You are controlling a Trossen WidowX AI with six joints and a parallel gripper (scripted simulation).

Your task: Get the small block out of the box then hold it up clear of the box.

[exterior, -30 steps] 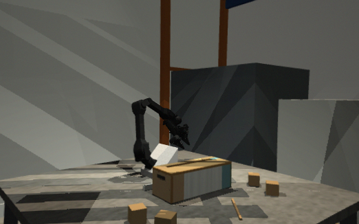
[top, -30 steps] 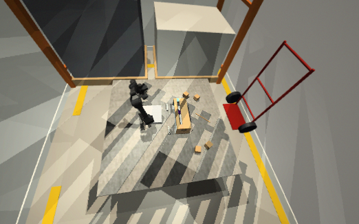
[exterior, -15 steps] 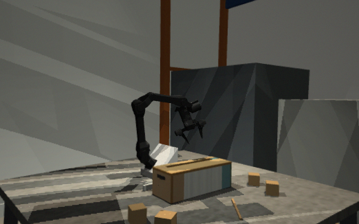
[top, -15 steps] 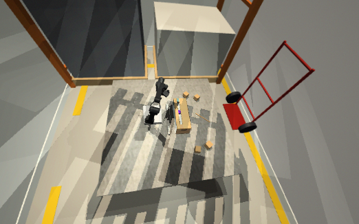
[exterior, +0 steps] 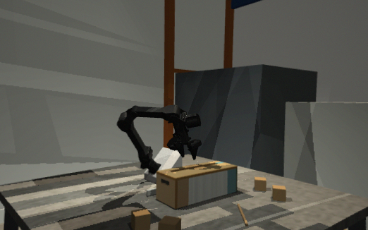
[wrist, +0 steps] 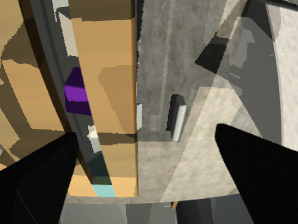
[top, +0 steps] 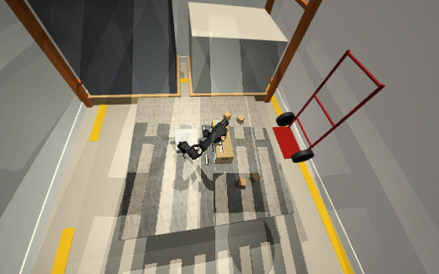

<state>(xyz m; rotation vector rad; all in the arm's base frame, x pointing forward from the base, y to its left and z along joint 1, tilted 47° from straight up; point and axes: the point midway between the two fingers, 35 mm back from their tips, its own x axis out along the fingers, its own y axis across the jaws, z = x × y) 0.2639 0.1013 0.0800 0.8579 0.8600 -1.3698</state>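
The cardboard-coloured box (top: 224, 159) (exterior: 182, 192) (wrist: 115, 85) stands on the table, with a long slot along its top and a teal patch at one end. In the wrist view a purple block (wrist: 76, 93) shows inside through the slot. Its height and the shelf's two ends cannot be made out. My gripper (exterior: 188, 157) (wrist: 147, 135) is open and empty, pointing down above the box. In the wrist view one fingertip overlaps the slot side of the box and the other lies over the table beyond the box's edge.
Loose tan cubes (top: 240, 118) (exterior: 260, 184) stand beyond the teal end; others (top: 242, 182) (exterior: 141, 219) stand past the opposite end. A thin stick (top: 248, 144) (exterior: 242, 214) lies beside the box. A small pale bar (wrist: 179, 122) stands on the arm's side. A white slanted panel (exterior: 164, 159) is by the arm's base.
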